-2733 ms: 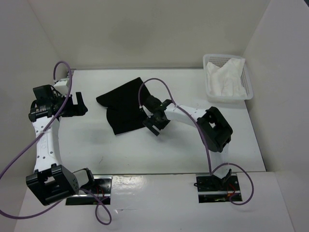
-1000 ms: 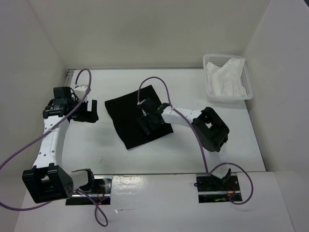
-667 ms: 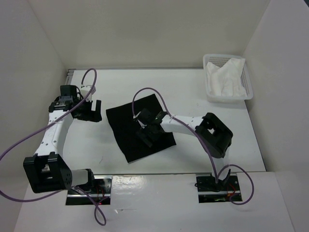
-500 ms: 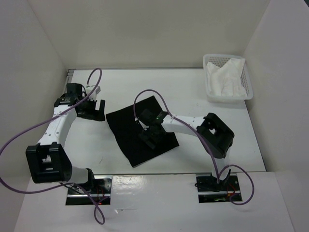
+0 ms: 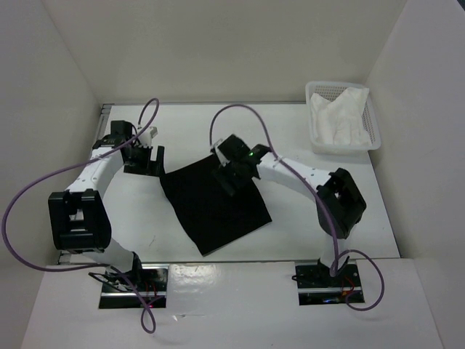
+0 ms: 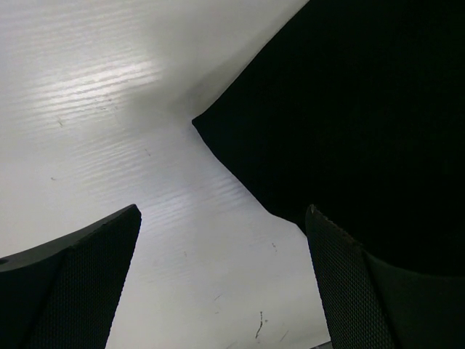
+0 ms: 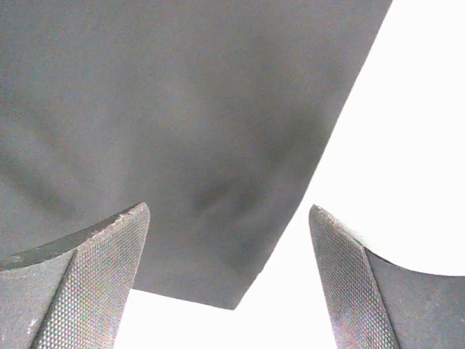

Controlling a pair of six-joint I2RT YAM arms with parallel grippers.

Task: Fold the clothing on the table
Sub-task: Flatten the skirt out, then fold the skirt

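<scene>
One black matte garment [image 5: 218, 211], no print, lies flat on the table [image 5: 138, 218] as a tilted four-sided sheet; wrist view shows one faint dimple. Left gripper [image 5: 143, 161] is at its far-left corner, fingers spread wide, corner between them, nothing pinched. Right gripper [image 5: 232, 176] is over its far edge, fingers also spread, empty; contact unclear. Near corner of the garment ends close to the table's front edge. Bare table left and right of it. White mesh basket [image 5: 375, 127] holding a white cloth [image 5: 338, 120] is well apart, far right of it.
</scene>
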